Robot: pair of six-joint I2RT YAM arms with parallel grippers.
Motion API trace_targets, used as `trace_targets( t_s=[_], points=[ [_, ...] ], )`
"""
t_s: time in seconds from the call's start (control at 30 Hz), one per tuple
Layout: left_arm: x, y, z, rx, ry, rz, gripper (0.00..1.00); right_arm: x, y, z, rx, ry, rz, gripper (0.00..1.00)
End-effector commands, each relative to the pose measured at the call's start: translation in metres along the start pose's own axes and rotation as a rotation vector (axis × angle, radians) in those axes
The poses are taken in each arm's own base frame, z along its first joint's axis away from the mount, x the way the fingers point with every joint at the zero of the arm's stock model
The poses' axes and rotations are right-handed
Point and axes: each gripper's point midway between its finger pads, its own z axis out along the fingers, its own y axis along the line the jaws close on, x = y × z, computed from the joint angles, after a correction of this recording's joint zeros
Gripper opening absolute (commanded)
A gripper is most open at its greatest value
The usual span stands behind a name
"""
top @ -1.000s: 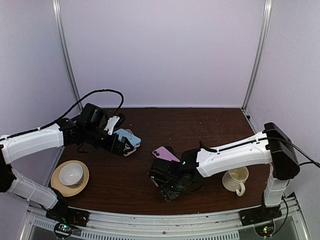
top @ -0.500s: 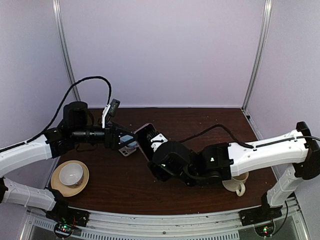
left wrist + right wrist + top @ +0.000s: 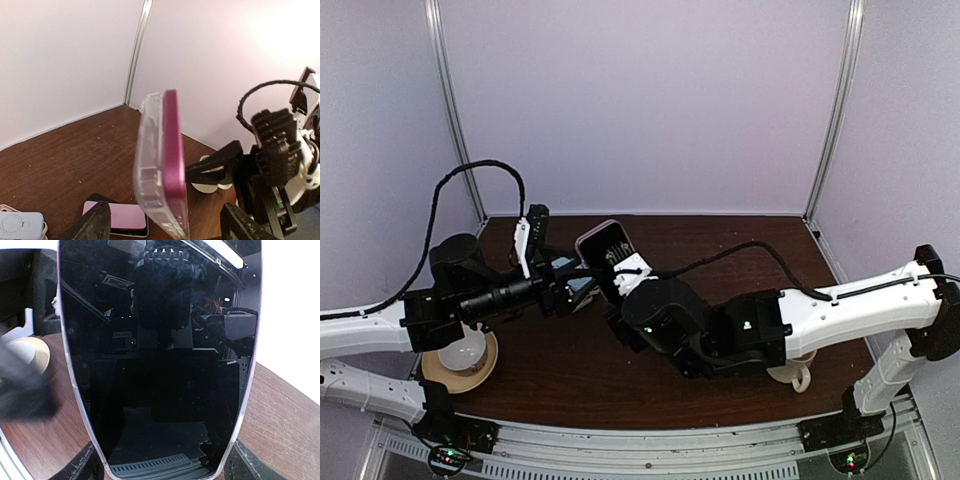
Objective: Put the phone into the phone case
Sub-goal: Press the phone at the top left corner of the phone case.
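Top external, phone: the purple-edged, black-screened phone [image 3: 603, 247] stands upright in the air above the dark brown wooden table [image 3: 740, 250], between the two arms and not yet in any case on the table.
Top external, right gripper: the right gripper [image 3: 618, 272] pinches the phone at its lower end; a slip there would likely drop it onto the table.
Top external, left gripper: the left gripper [image 3: 568, 288] sits just beside the phone with its jaws spread; closing off-centre could knock the phone askew in the other grip.
Top external, crockery: a white cup [image 3: 460, 348] on a tan round saucer [image 3: 488, 362] lies under the left arm, and a cream mug [image 3: 786, 378] under the right; a low sweep of either arm could catch them.
Left wrist, phone: it is seen edge-on between this gripper's black fingers [image 3: 95, 225], touching neither; a clear layer lines its left face, and I cannot tell whether that is a case.
Left wrist, cases: a light blue phone case [image 3: 20, 225] with a ring mark and a flat pink rectangular item [image 3: 122, 216] lie on the table below, apart from the phone; choosing the wrong one is a risk, and so are misaligned corners jamming.
Right wrist, phone: the glossy screen fills the view, with black fingers [image 3: 240, 467] clamped at its lower edges; so low a hold probably lets it pivot if pushed.
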Motion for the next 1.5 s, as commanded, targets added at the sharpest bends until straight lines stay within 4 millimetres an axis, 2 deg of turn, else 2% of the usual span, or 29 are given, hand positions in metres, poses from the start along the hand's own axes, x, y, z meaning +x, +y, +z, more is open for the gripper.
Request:
trace_targets(
  t_s=[0.0,0.07,0.13,0.23,0.53,0.63,0.73,0.8,0.93,1.0,1.13,1.27,1.37,1.47],
  points=[
    [-0.034,0.012,0.000,-0.087,-0.157,0.018,0.69,-0.035,-0.004,-0.010,0.032,-0.094,0.073,0.39],
    [-0.037,0.009,0.001,-0.070,-0.173,0.018,0.60,-0.036,-0.004,-0.011,0.031,-0.096,0.076,0.39],
    [-0.039,0.006,0.001,-0.058,-0.177,0.022,0.56,-0.036,-0.004,-0.012,0.030,-0.095,0.077,0.39],
    [-0.039,0.006,0.001,-0.057,-0.174,0.027,0.45,-0.035,-0.002,-0.011,0.026,-0.091,0.071,0.39],
    [-0.026,-0.016,0.010,0.077,-0.103,0.027,0.08,-0.033,-0.001,-0.009,0.028,-0.083,0.048,0.39],
    [-0.024,-0.020,0.008,0.098,-0.096,0.031,0.00,-0.034,-0.006,-0.012,0.036,-0.087,0.052,0.39],
    [-0.020,-0.021,0.009,0.105,-0.076,0.038,0.00,-0.033,-0.008,-0.014,0.036,-0.093,0.049,0.40],
    [-0.016,-0.021,0.009,0.108,-0.058,0.051,0.00,-0.032,-0.006,-0.014,0.014,-0.089,0.036,0.46],
    [-0.003,-0.022,0.007,0.115,-0.005,0.104,0.00,-0.022,0.006,-0.022,-0.113,-0.055,-0.025,0.84],
    [0.004,-0.024,0.005,0.133,0.031,0.142,0.00,-0.015,0.008,-0.032,-0.194,-0.027,-0.069,0.98],
    [0.022,-0.035,-0.002,0.204,0.114,0.192,0.00,0.002,0.010,-0.058,-0.407,0.030,-0.132,0.99],
    [0.057,-0.041,-0.009,0.263,0.195,0.222,0.00,0.015,0.019,-0.084,-0.656,0.054,-0.152,0.99],
    [0.083,-0.056,-0.013,0.343,0.217,0.282,0.00,0.014,0.022,-0.093,-0.736,0.028,-0.151,0.99],
    [0.093,-0.078,-0.016,0.429,0.220,0.338,0.00,0.006,0.038,-0.100,-0.841,-0.020,-0.192,1.00]
  ],
)
